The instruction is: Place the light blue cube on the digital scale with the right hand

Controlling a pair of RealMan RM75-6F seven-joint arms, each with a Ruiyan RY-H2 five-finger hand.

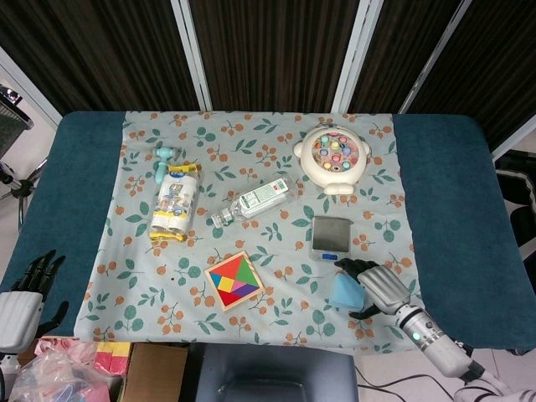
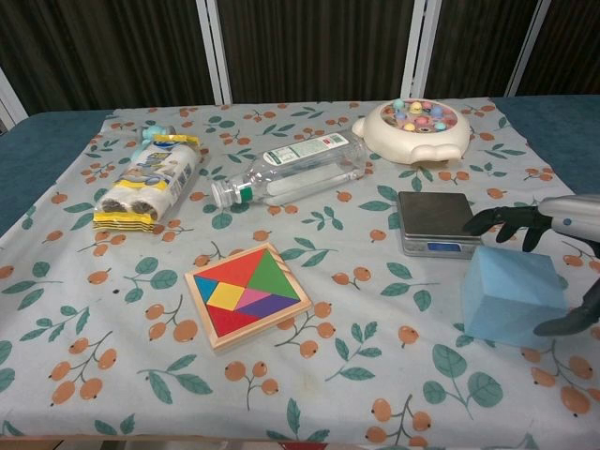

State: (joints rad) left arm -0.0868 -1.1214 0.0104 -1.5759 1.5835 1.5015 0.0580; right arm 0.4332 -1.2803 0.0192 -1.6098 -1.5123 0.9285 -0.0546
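The light blue cube (image 1: 340,291) (image 2: 511,296) sits on the floral cloth, just in front of the digital scale (image 1: 331,235) (image 2: 438,221). My right hand (image 1: 374,286) (image 2: 548,258) reaches over the cube from the right. Its fingers (image 2: 506,221) are spread above the cube's far edge and its thumb (image 2: 570,324) lies by the near right side. I cannot see any firm hold on the cube. Off the cloth's left side, my left hand (image 1: 23,300) rests by the table's near left corner with fingers apart, holding nothing.
A tangram puzzle (image 1: 235,280) lies left of the cube. A plastic bottle (image 1: 253,203), a snack pack (image 1: 174,203) and a small teal toy (image 1: 165,159) lie further back. A round fishing toy (image 1: 335,157) stands behind the scale.
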